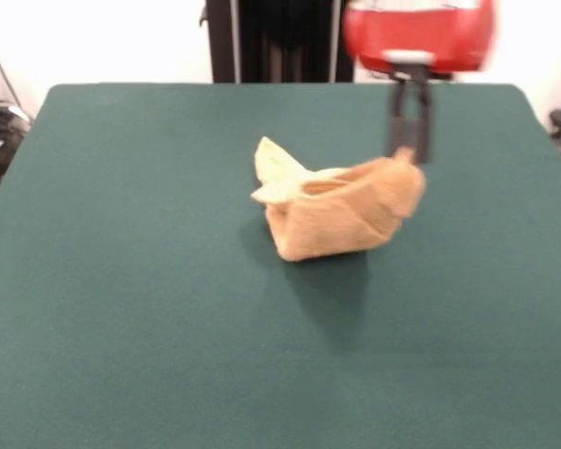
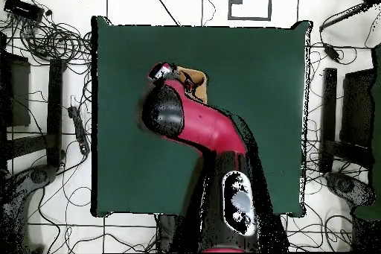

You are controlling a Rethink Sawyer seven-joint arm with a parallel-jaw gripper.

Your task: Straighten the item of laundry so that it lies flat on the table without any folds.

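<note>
A golden-orange terry towel (image 1: 341, 210) sits bunched near the middle of the dark green felt table (image 1: 122, 309), one corner lifted into a peak and a paler flap folded out to the side. The dark gripper (image 1: 409, 150) pinches that raised corner, hanging from the glossy red arm (image 2: 201, 124).

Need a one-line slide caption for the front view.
Gripper lifts one corner of a crumpled orange towel above the green table.

Red arm (image 2: 201, 124) over green table (image 2: 260, 80); towel (image 2: 196, 77) visible beneath.
</note>
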